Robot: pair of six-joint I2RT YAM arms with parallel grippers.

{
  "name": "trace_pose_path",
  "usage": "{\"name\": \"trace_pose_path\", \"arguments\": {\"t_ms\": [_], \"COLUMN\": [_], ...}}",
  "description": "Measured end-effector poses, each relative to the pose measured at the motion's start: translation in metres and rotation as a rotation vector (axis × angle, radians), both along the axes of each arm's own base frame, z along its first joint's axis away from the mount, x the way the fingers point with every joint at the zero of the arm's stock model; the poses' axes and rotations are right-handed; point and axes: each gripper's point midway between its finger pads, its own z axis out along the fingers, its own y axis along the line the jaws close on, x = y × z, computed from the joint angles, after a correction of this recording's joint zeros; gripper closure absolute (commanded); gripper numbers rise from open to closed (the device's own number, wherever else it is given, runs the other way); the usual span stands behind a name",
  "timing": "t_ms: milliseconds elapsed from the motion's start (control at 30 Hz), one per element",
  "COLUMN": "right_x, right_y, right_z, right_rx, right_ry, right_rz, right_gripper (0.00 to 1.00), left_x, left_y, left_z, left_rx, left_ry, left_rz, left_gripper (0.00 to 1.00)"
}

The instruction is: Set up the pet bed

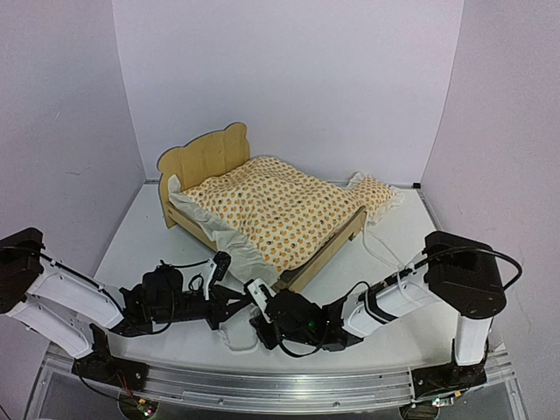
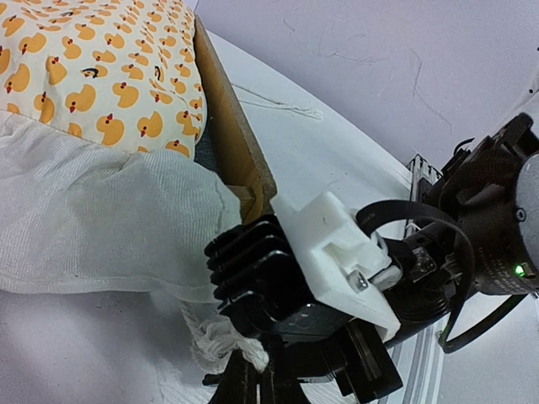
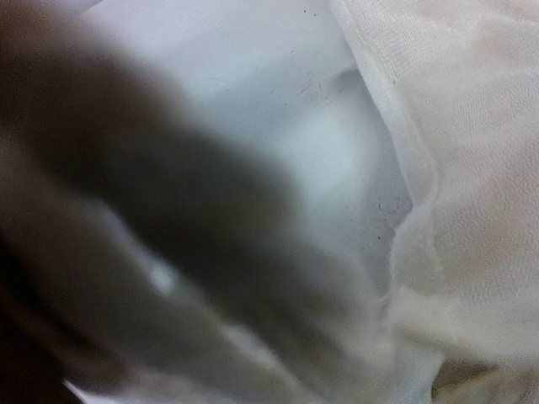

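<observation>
Wooden pet bed (image 1: 203, 157) sits mid-tabletop (image 1: 140, 236), duck-print bedding (image 1: 280, 206) on it. At the bed's 7 o'clock, left hand (image 1: 220, 262) is closed on the white cord (image 1: 234, 249). At 6 o'clock, right hand (image 1: 259, 290) is just beside the foot end; open or closed, cannot tell.

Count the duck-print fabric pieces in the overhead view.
2. The ruffled bedding lies spread over the pet bed. The small pillow lies on the table just right of the bed. Another could be hidden under the bedding.
</observation>
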Motion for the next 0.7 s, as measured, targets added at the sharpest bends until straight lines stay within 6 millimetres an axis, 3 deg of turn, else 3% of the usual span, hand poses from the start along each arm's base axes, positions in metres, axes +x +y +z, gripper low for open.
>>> {"name": "trace_pose_path", "arguments": {"t_ms": [133,200,300,433,533,700], "right_x": [-0.003,-0.007,-0.011,-0.011,-0.009,-0.001], "right_y": [-0.014,-0.032,-0.058,-0.081,-0.083,-0.086], "right_z": [-0.011,-0.020,-0.019,-0.008,-0.001,0.005], "right_rx": [0.003,-0.013,-0.028,-0.014,0.005,0.015], "right_ry": [0.014,0.017,0.020,0.010,-0.003,-0.038], "right_rz": [-0.026,-0.039,-0.059,-0.095,-0.114,-0.152], "right_gripper": [1.00,1.00,1.00,1.00,1.00,1.00], "left_x": [-0.003,-0.004,-0.007,-0.005,0.008,0.049], "left_y": [0.000,0.000,0.003,0.007,0.004,0.001], "left_z": [0.009,0.028,0.063,0.092,0.112,0.146], "left_rx": [-0.023,-0.074,-0.164,-0.217,-0.221,-0.157], "left_ry": [-0.007,-0.029,-0.078,-0.142,-0.205,-0.335], "left_rz": [-0.011,-0.015,-0.018,0.000,0.054,0.245], "left_gripper": [1.00,1.00,1.00,1.00,1.00,1.00]}}
